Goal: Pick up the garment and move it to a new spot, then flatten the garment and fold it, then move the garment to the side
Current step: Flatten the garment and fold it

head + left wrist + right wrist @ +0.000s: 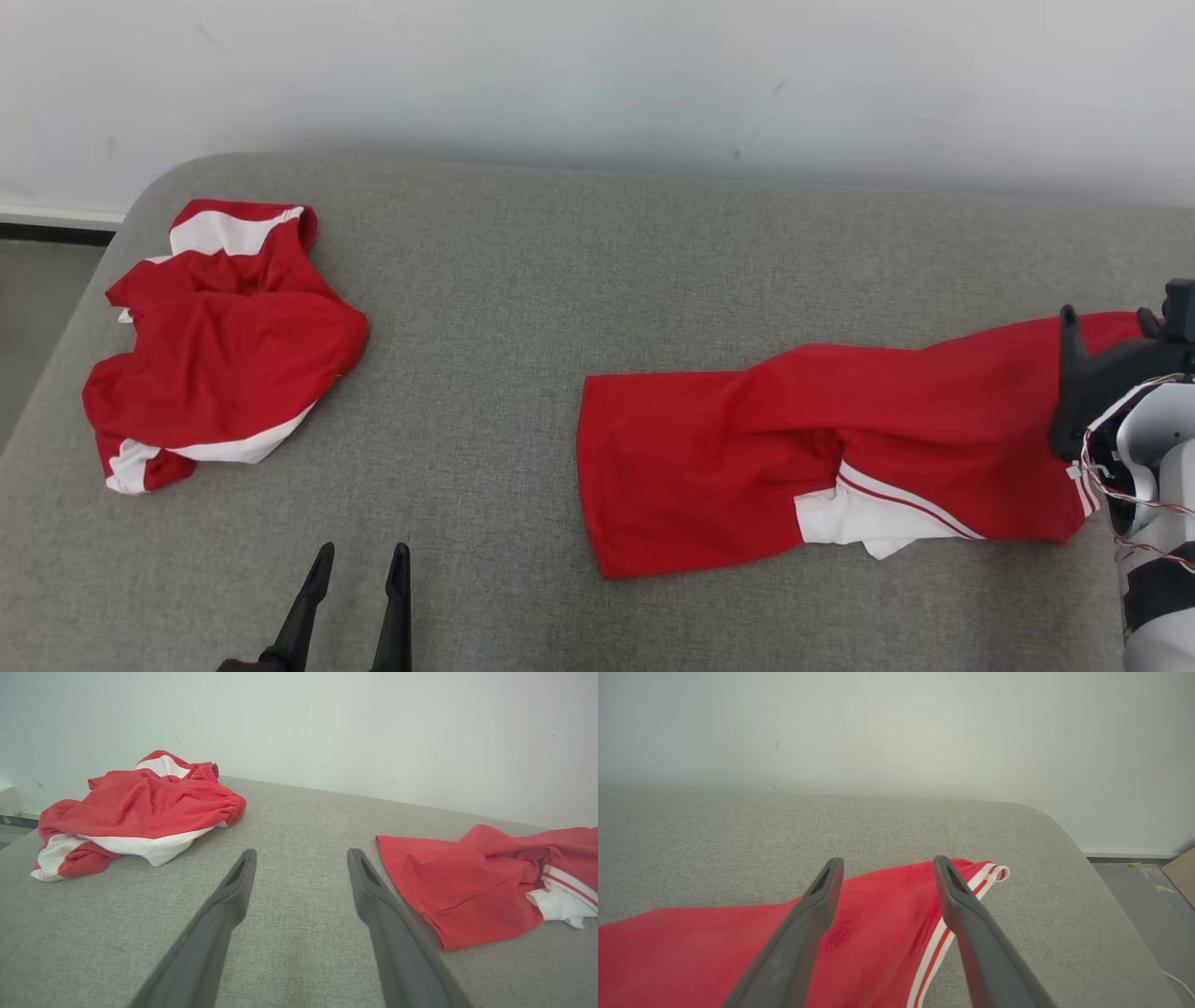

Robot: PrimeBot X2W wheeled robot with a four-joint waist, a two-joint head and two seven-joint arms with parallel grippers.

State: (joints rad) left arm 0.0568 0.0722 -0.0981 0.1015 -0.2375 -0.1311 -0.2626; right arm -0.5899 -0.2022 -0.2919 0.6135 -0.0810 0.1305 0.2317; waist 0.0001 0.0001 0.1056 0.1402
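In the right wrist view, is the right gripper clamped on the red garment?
No: the right gripper stands open over the red garment, with no cloth pinched between its jaws.

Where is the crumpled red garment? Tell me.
The crumpled garment lies at the head view's left on the grey surface, beyond the left gripper, apart from the spread garment.

The long red garment with white striped trim (747, 448) is seen to be thin, matt cloth, softly creased; the crumpled red-and-white garment (233, 345) is made of the same. The grey padded bench (523, 280) is covered in coarse woven fabric. The dark grey fingers (224, 914) are finished smooth and matt, seemingly plastic. The white wall (597, 75) is painted matt.
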